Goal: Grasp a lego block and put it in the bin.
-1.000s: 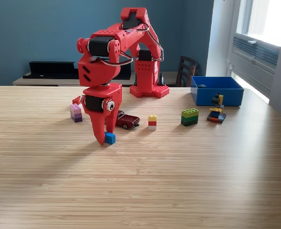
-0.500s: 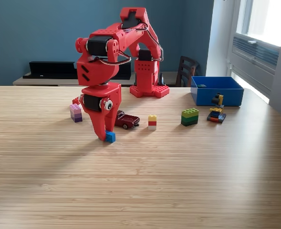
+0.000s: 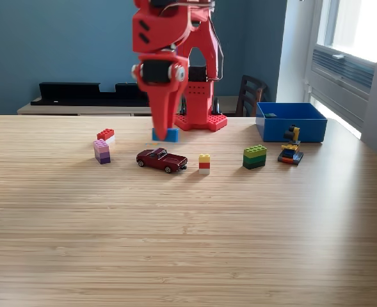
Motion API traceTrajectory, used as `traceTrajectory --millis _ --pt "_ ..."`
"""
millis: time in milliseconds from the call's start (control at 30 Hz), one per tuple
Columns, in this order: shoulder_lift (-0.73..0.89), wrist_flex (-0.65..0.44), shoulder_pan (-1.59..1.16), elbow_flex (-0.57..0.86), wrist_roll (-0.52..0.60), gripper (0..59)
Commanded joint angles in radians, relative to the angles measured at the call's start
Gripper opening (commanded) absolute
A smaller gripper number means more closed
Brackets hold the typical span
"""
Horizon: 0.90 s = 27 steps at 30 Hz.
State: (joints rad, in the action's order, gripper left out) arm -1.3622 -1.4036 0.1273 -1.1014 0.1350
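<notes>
- My pincer (image 3: 164, 131) points down, raised above the desk (image 3: 188, 236); its jaws are closed on a small blue block (image 3: 167, 134), which hangs clear of the wood.
- My red arm (image 3: 169, 38) rises out of the top of the exterior view; my base (image 3: 201, 121) stands on the desk just behind the block.
- The blue bin (image 3: 291, 123) sits at the exterior view's right, well apart from my pincer; a small dark piece lies inside by its back left corner; I cannot tell what it is.
- Below and in front of the held block stands a dark red toy car (image 3: 162, 160), on its wheels, nose toward the view's left.
- Right of the car is a small stack, yellow over red over white (image 3: 204, 164); further right a green stack on a dark layer (image 3: 255, 157).
- Just in front of the bin, near its middle, sits a mixed pile of yellow, dark and red pieces (image 3: 291, 148).
- At the view's left stands a pink and purple stack (image 3: 102, 151); just behind it lies a red and white piece (image 3: 105, 135).
- A dark chair (image 3: 250, 94) stands behind the desk, against a blue wall (image 3: 54, 45); a window (image 3: 354, 32) lights the view's right.
</notes>
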Motion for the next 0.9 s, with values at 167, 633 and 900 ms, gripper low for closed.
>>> traceTrajectory --millis 167,633,900 --pt "-0.394 -0.008 -0.422 -0.207 -0.083 0.0" --pt "-0.413 -0.124 -1.146 -0.377 -0.212 0.0" --pt "-0.411 -0.132 -1.453 -0.456 -0.245 0.0"
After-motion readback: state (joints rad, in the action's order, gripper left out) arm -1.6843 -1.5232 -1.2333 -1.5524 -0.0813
